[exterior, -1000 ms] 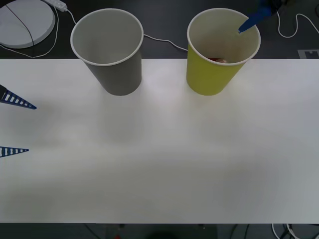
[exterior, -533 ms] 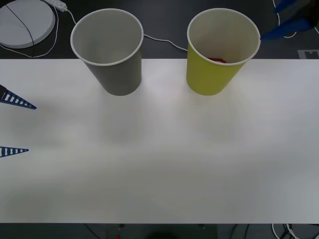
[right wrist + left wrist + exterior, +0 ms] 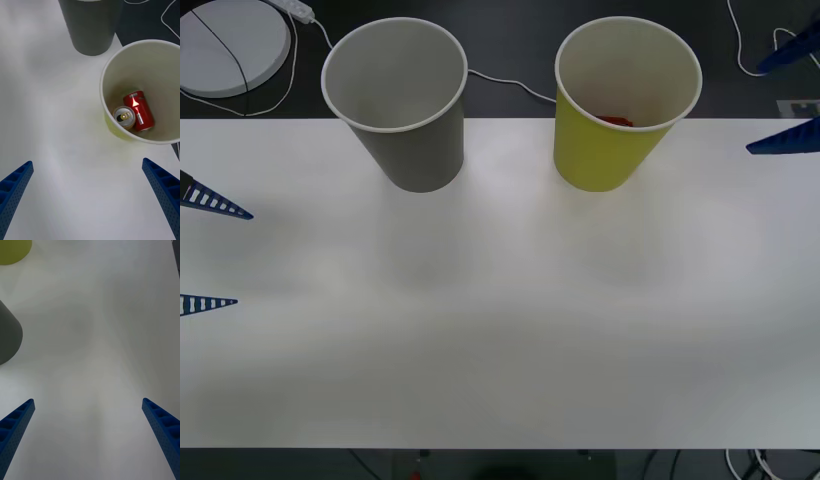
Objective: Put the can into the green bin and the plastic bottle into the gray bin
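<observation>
The can (image 3: 125, 117), orange with a silver top and pull tab, lies inside the green bin (image 3: 112, 75), next to a red can (image 3: 139, 111). From the front, a red patch (image 3: 616, 121) shows low inside the green bin (image 3: 600, 150). The gray bin (image 3: 415, 150) stands to its left, with nothing visible inside. My right gripper (image 3: 753, 110) hangs open to the right of the green bin, holding nothing; the wrist view has its fingers (image 3: 163, 187) wide apart. My left gripper (image 3: 242, 258) stays open at the table's left edge. The plastic bottle is out of view.
The white table (image 3: 510, 320) stretches wide in front of both bins. Behind the table, a white round disc (image 3: 230, 45) and cables (image 3: 505, 82) lie on the dark floor. The left wrist view catches the gray bin's side (image 3: 7, 337) and a corner of the green bin (image 3: 13, 249).
My right gripper has pulled back from over the green bin's rim to the right and toward the near side, and stands open. The left arm has not moved.
</observation>
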Robot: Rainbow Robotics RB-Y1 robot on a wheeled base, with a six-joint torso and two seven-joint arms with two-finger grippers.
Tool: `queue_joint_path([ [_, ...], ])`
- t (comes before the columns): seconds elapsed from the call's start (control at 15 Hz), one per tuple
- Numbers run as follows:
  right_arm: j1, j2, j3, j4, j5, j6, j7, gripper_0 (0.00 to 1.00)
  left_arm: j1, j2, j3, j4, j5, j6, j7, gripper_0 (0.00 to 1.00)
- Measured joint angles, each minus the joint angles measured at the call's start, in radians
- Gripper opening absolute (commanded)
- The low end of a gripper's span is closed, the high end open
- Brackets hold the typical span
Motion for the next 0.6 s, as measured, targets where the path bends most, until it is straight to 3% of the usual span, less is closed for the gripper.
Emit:
queue_joint_path([
  [0.4, 0.296, 0.008, -0.211, -0.062, -0.096, 0.0, 0.254, 1.0, 0.0, 0.0, 0.0, 0.0, 0.0, 0.0, 0.0, 1.0],
  [0.6, 0.406, 0.05, -0.28, -0.061, -0.123, 0.0, 0.361, 1.0, 0.0, 0.0, 0.0, 0.0, 0.0, 0.0, 0.0, 1.0],
])
